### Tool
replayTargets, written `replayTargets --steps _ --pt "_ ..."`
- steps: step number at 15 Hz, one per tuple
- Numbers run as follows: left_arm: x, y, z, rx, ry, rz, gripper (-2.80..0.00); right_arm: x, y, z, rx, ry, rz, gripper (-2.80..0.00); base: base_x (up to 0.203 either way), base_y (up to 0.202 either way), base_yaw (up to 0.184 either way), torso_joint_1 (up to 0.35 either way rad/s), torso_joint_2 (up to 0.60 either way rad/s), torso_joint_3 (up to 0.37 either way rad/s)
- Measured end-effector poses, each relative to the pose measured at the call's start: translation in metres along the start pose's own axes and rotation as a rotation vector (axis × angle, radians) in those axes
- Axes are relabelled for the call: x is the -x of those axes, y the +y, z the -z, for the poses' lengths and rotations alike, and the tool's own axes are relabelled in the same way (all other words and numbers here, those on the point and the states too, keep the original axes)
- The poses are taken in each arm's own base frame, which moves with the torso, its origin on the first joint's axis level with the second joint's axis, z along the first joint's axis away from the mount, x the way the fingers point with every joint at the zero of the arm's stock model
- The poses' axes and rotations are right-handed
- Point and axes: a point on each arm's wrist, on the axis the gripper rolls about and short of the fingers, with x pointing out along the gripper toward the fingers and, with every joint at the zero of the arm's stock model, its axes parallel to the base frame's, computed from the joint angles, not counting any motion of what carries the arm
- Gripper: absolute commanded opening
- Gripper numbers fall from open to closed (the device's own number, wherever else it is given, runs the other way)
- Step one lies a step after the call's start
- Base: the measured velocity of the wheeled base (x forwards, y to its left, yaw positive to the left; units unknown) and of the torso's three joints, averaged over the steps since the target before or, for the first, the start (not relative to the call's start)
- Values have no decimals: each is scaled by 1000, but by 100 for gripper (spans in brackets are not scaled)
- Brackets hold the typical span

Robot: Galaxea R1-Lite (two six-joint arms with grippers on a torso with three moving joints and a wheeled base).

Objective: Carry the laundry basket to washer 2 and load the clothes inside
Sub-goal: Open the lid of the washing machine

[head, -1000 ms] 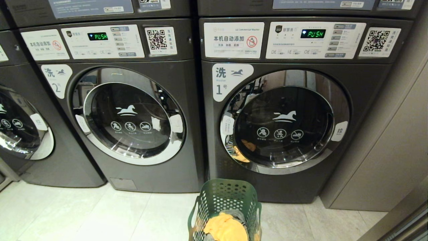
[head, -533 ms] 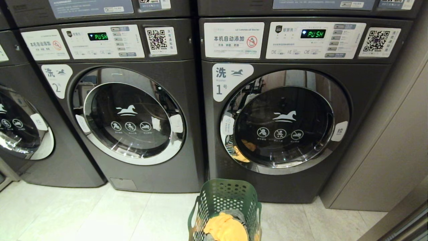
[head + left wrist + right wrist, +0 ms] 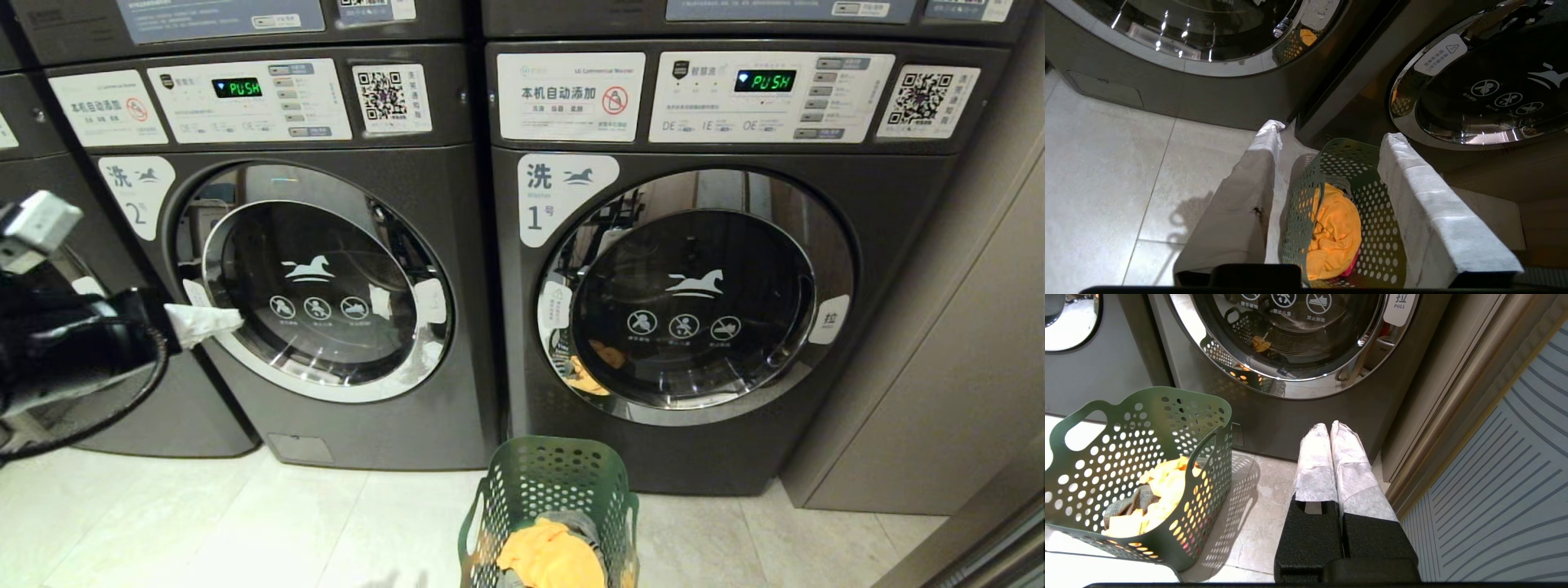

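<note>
Laundry basket (image 3: 549, 510) sits on the floor (image 3: 245, 531) right in front of the washer labelled 1 (image 3: 702, 294), near that machine's lower left corner. Not at washer 2 (image 3: 318, 278) yet; that one stands just left of washer 1. Both doors closed, both displays read PUSH. A third washer (image 3: 49, 310) is partly visible further left.

Basket contents: an orange garment (image 3: 551, 555) on top, some grey fabric (image 3: 575, 523) behind it, a bit of pink showing low down in the left wrist view. Basket upright, loop handles on the two sides.

Left gripper (image 3: 1327, 163) is up on the left side of the room view, at the height of washer 2's door, one white-wrapped fingertip (image 3: 200, 321) overlapping the chrome rim in the picture; can't tell if it touches. Jaws apart, nothing between them. From its wrist camera the basket shows in the gap between the fingers, well below them.

Right gripper (image 3: 1330, 426) hangs low in front of washer 1, beside the basket, near the beige wall panel (image 3: 1453, 396). Jaws pressed together, holding nothing.
</note>
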Motion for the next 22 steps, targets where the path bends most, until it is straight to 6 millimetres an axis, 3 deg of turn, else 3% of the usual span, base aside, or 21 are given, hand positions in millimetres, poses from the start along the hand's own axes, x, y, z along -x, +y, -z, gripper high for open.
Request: replayTargets --steps 2,8,13,17,22 --pt "-33 10 0 -58 2 63 0 0 0 0 0 0 0 -280 0 0 0 0 0 0" --pt "-144 44 32 -309 -69 252 0 0 0 0 1 0 0 -280 0 0 0 0 0 0" --pt "-229 79 37 -531 -201 277 0 0 0 0 1 1 0 -280 0 0 0 0 0 0" --pt "-274 91 44 -591 -225 326 0 0 0 0 0 0 0 -280 0 0 0 0 0 0" --pt "-307 72 47 -486 -251 447 0 0 0 0 0 0 0 -280 0 0 0 0 0 0"
